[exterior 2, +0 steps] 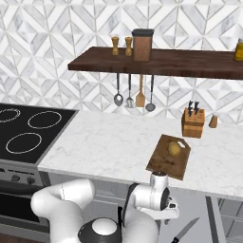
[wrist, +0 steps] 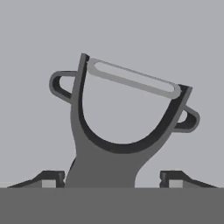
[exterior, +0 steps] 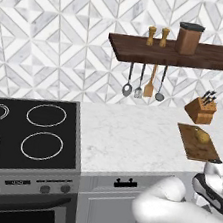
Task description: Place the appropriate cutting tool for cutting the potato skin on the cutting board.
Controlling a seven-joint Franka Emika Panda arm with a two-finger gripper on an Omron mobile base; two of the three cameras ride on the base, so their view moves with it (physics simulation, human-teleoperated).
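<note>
A dark grey Y-shaped peeler (wrist: pixel 120 131) with a silver blade lies on a flat grey surface, its handle between my fingertips. My gripper (wrist: pixel 112 177) is open around that handle. In the right base view the gripper (exterior 2: pixel 169 209) hangs low in front of the counter, over an open grey drawer (exterior 2: pixel 199 213). The reddish-brown cutting board (exterior 2: pixel 161 166) (exterior: pixel 192 146) lies on the marble counter above, and the small yellowish potato (exterior 2: pixel 174 148) (exterior: pixel 203 136) rests on its far end. In the left base view my hand (exterior: pixel 214 182) shows at the right edge, below the board.
A kitchen knife (exterior 2: pixel 185 230) lies in the drawer to the right of the gripper. A wooden knife block (exterior 2: pixel 193 122) stands behind the board. Ladles and a spatula (exterior 2: pixel 134 97) hang under a dark shelf (exterior 2: pixel 161 64). A black stove (exterior: pixel 27 131) lies to the left.
</note>
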